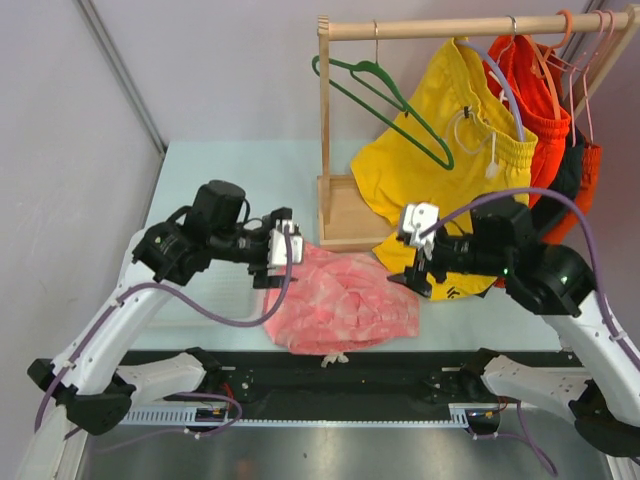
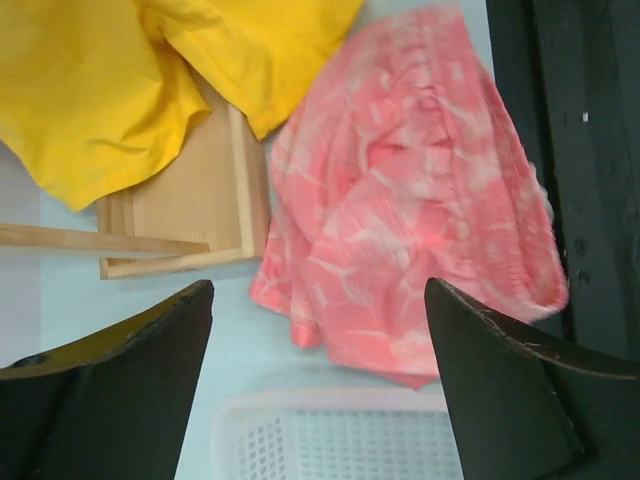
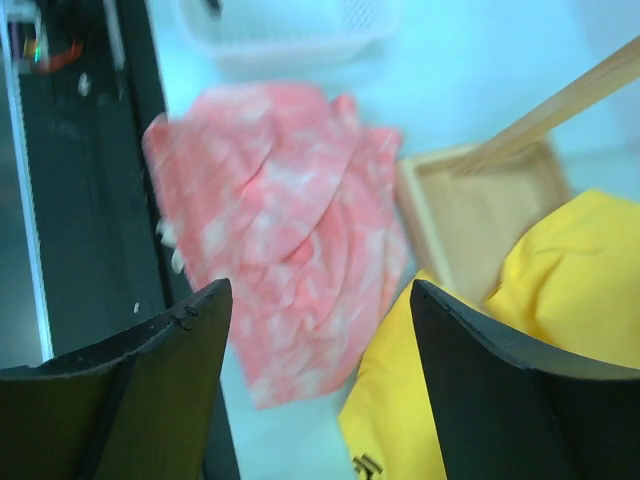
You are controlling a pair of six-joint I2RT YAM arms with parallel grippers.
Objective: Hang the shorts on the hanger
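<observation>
Table (image 1: 200, 180) carries the shorts (image 1: 340, 305) crumpled at 6 o'clock, hanger (image 1: 390, 100) bare on the rail (image 1: 450, 27) at 12, left gripper (image 2: 318, 300) and right gripper (image 3: 320, 295) spread wide, empty: grasping and hanging both remain.

1. Shorts (image 1: 340, 300): pink, mottled all over with paler, tie-dye-like blotches.
2. Hanger (image 1: 372, 70): green, plain.
3. And there's the yellow pair (image 1: 440, 160), a solid bright yellow, with a white drawstring (image 1: 492, 165).
4. Red pair (image 1: 540, 110) beside it: orange-red.
5. Rack (image 1: 325, 130): pale natural wood.
6. Table (image 1: 200, 180): light blue-green.
7. Basket (image 2: 330, 440): white.
</observation>
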